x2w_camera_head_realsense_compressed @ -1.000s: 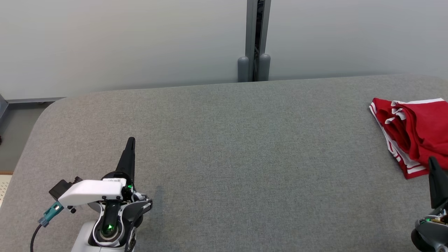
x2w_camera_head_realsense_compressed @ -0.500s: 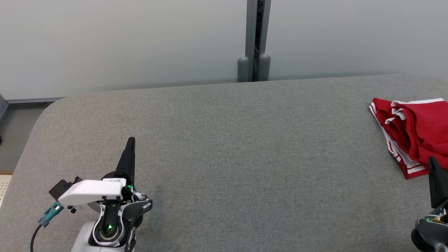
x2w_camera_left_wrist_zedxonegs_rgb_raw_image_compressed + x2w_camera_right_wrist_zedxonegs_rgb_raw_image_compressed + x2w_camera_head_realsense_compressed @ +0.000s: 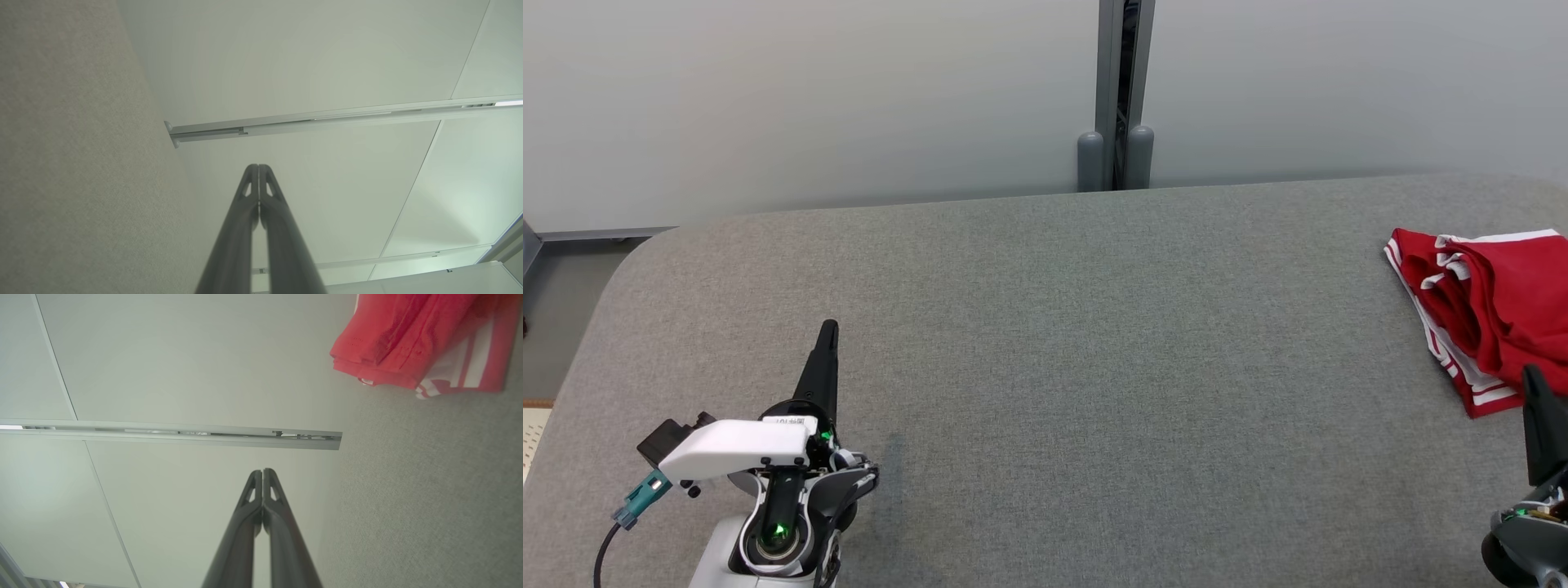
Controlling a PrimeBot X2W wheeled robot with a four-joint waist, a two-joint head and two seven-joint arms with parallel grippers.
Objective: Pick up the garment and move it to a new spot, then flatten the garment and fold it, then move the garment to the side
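Observation:
The garment (image 3: 1490, 310) is red with white stripes and lies bunched at the right edge of the grey table (image 3: 1094, 343); part of it runs past the frame. In the right wrist view the garment (image 3: 412, 343) shows at the upper right. My right gripper (image 3: 1533, 376) stands just in front of its near edge, fingers pressed together and empty, as the right wrist view's gripper (image 3: 262, 472) confirms. My left gripper (image 3: 828, 327) hovers at the lower left, far from the cloth, shut with nothing held; its tips (image 3: 258, 166) meet in the left wrist view.
A pale partition wall (image 3: 809, 98) runs behind the table, with a grey post (image 3: 1116, 90) at its middle. The table's rounded far-left corner (image 3: 654, 241) drops to a floor strip (image 3: 556, 327). A wide stretch of grey tabletop lies between the two grippers.

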